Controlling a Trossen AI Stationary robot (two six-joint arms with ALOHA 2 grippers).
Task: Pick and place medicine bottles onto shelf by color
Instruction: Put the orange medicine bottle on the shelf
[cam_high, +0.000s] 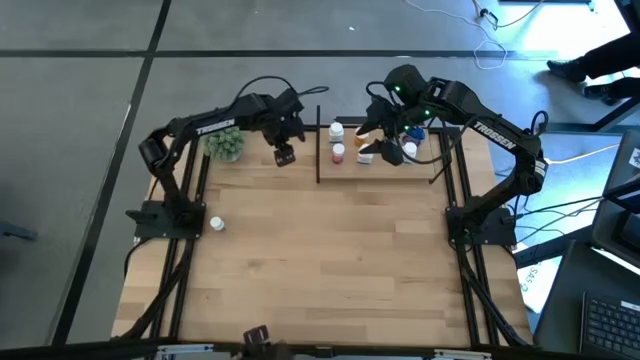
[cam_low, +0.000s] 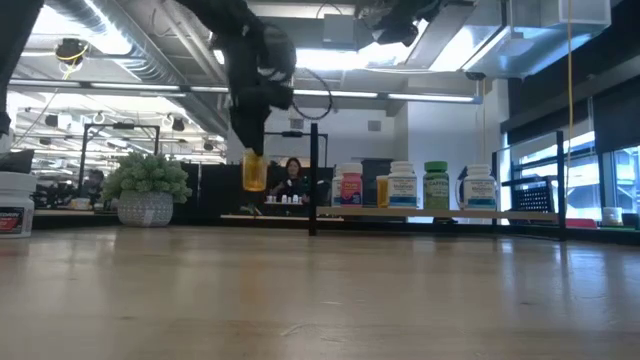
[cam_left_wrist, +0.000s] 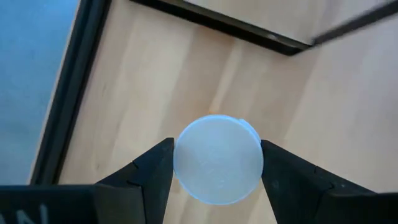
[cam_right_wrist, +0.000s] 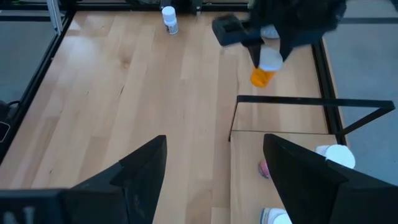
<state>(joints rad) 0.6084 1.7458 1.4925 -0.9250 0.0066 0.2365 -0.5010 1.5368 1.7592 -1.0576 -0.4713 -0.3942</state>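
Left gripper (cam_high: 284, 152) is pinching an orange bottle (cam_low: 254, 170) by its white cap, held in the air just left of the shelf (cam_high: 330, 182); looks light, rigid, smooth plastic, so probably slippery; right gripper (cam_right_wrist: 214, 168) hangs spread over the shelf's bottles.

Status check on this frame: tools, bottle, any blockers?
Left tool shut on orange white-capped bottle, airborne beside light wood shelf. Right tool open above shelf. Black corner post near path.
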